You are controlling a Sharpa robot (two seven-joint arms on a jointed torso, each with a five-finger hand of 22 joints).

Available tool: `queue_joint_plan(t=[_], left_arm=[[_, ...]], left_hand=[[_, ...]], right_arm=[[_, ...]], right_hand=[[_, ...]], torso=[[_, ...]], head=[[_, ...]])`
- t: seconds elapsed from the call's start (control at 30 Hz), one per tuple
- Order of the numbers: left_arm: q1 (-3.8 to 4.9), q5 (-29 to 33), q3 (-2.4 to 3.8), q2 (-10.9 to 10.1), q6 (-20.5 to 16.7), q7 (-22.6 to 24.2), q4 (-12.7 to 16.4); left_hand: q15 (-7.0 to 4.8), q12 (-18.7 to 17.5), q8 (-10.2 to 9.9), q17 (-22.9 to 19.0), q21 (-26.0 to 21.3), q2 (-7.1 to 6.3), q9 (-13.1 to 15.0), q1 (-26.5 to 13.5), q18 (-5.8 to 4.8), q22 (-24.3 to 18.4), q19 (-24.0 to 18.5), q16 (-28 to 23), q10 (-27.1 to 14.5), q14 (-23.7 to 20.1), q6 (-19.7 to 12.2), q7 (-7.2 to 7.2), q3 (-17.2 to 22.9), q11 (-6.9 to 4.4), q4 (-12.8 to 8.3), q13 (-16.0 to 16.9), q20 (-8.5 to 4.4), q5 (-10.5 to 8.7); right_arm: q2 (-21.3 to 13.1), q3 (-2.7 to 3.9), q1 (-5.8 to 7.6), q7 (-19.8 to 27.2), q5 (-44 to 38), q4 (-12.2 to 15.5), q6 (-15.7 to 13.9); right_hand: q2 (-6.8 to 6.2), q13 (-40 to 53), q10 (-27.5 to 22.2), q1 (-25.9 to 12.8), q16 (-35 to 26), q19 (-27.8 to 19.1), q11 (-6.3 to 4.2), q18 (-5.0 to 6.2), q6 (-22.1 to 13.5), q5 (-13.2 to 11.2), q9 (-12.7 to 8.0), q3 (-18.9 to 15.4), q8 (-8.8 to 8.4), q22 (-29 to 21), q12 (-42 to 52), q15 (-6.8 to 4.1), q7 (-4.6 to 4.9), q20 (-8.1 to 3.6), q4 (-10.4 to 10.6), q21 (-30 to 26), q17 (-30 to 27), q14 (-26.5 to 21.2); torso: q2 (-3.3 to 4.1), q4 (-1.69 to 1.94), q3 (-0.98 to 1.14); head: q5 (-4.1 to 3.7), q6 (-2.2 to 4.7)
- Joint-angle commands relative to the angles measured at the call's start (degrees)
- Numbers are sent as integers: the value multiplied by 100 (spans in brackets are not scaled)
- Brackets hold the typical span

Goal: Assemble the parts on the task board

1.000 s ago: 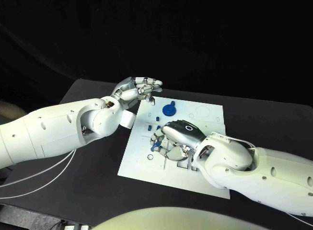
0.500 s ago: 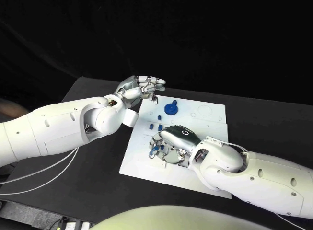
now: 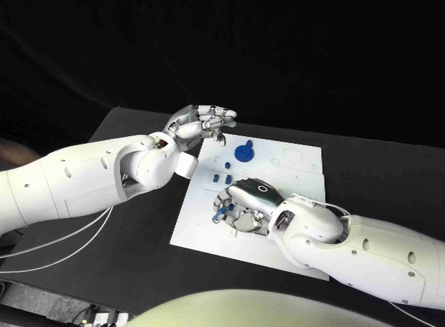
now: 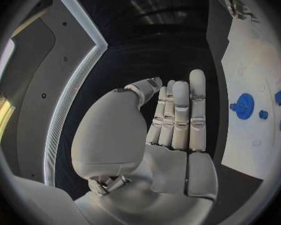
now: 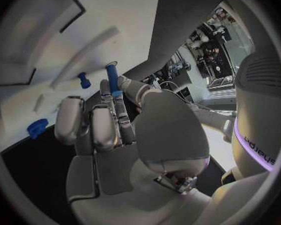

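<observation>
The white task board [image 3: 204,235] lies mid-table. My right hand [image 3: 246,201] hovers low over its middle and pinches a slim blue peg [image 5: 112,78] between thumb and fingertips; the peg's end [image 3: 218,216] peeks out under the hand. On the board's far part stands a round blue part [image 3: 244,152], with small blue pieces [image 3: 223,179] just nearer. My left hand [image 3: 197,123] is raised beyond the board's far left corner, fingers [image 4: 180,115] straight and side by side, holding nothing. The round blue part [image 4: 244,105] lies off to that hand's side.
The board [image 5: 65,50] has empty cut-out slots and a small blue stud [image 5: 83,80] near the held peg. My two white forearms cross the table's left and right sides. Black table [image 3: 124,225] surrounds the board.
My right hand has edged slightly toward the board's left side with the peg still pinched. The left hand has stayed raised in nearly the same place.
</observation>
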Motion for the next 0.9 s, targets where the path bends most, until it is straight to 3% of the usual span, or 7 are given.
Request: queue_joint_plan(t=[0.03,0.17,0.4,0.9], left_arm=[[4,-19,3,15,32,51,2],[3,-21,3,32,42,47,-15],[3,-22,3,43,49,47,-27],[3,-23,2,43,58,27,-31]], left_hand=[[-1,-26,-18,-7,-11,58,-5,3,36,-7,40,35,-14,40,-5,21,-6,-8,-12,4,-8,7],[-1,-26,-18,-7,-11,58,-5,3,36,-7,40,35,-14,40,-5,21,-6,-8,-12,4,-8,7],[-1,-26,-18,-7,-11,58,-5,3,36,-7,40,35,-14,40,-5,21,-6,-8,-12,4,-8,7],[-1,-26,-18,-7,-11,58,-5,3,36,-7,40,35,-14,40,-5,21,-6,-8,-12,4,-8,7]], right_arm=[[17,-6,-11,-31,-170,-6,268],[22,-9,-12,-36,-187,-8,318],[56,-18,-16,-100,-257,-48,379],[167,-39,-31,-266,-471,-76,419]], right_hand=[[44,9,120,70,6,13,-154,-77,-14,28,6,90,10,20,16,-13,34,14,-100,-15,-15,1],[44,9,120,70,6,13,-154,-77,-14,28,6,90,10,20,16,-13,34,14,-100,-15,-15,1],[54,12,121,66,11,20,-152,-80,-15,28,9,96,15,30,15,-10,35,16,-101,-3,-5,3],[-30,21,49,-53,19,22,-123,-82,-124,29,7,50,-11,51,-27,13,63,35,-113,8,-1,5]], torso=[[-1,-4,-1],[4,-12,-4],[-2,-9,9],[-5,-5,0]], head=[[-6,-2],[-16,2],[-23,1],[-42,-4]])
